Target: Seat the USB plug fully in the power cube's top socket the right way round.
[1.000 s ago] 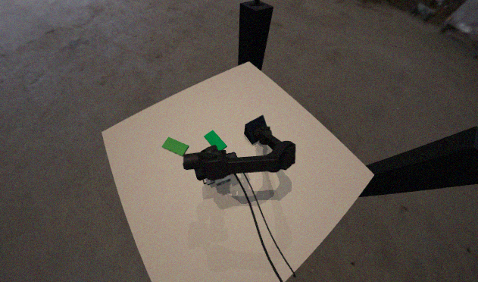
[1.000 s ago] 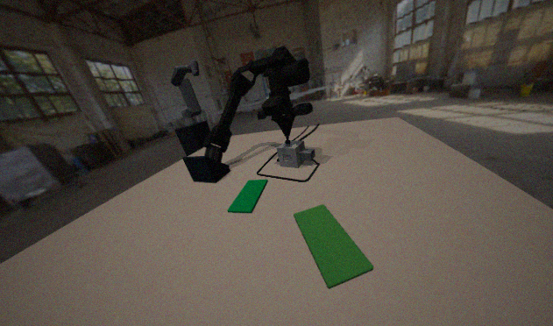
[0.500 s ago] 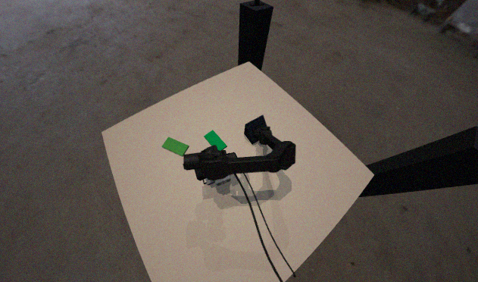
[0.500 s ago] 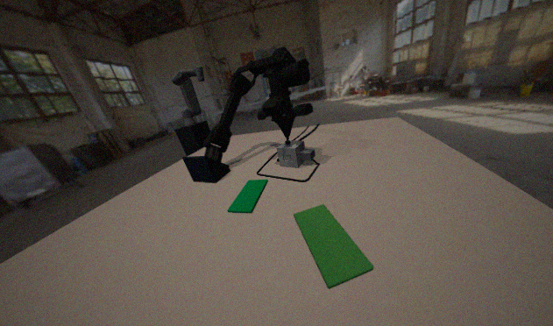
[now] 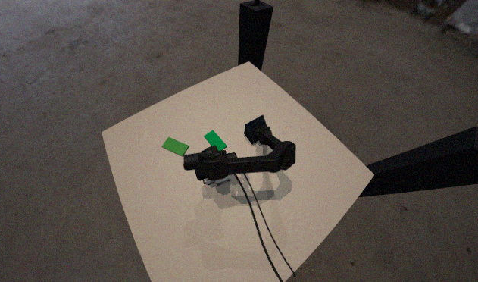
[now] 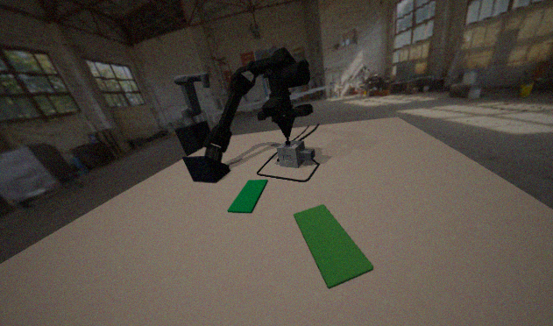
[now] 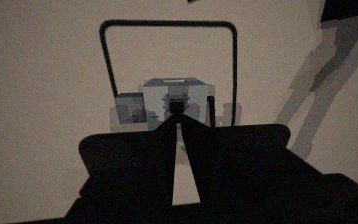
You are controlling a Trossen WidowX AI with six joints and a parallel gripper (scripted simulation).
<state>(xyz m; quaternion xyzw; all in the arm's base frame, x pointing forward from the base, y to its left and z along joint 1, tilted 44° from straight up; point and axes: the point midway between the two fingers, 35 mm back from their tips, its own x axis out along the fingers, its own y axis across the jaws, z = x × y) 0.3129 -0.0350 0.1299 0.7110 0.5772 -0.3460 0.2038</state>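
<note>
The tool (image 6: 287,139) (image 7: 178,118) is pinched nearly shut on the black USB plug (image 6: 287,143) (image 7: 176,107), atop the power cube (image 6: 289,156) (image 7: 155,97). Seating depth is unclear; any pull or push should run straight along the socket, without rocking the cube

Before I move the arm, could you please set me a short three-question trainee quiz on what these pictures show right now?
1. True or false: the gripper is fully open.
2. Multiple choice: what stands directly beneath the gripper? A) a green slab; B) the power cube; C) a red bowl.
3. Fill in the blank: the two flat rectangular pieces lying on the table are both ____ in colour.

Key: 1. False; it is closed on the black USB plug. 2. B. 3. green.
</note>
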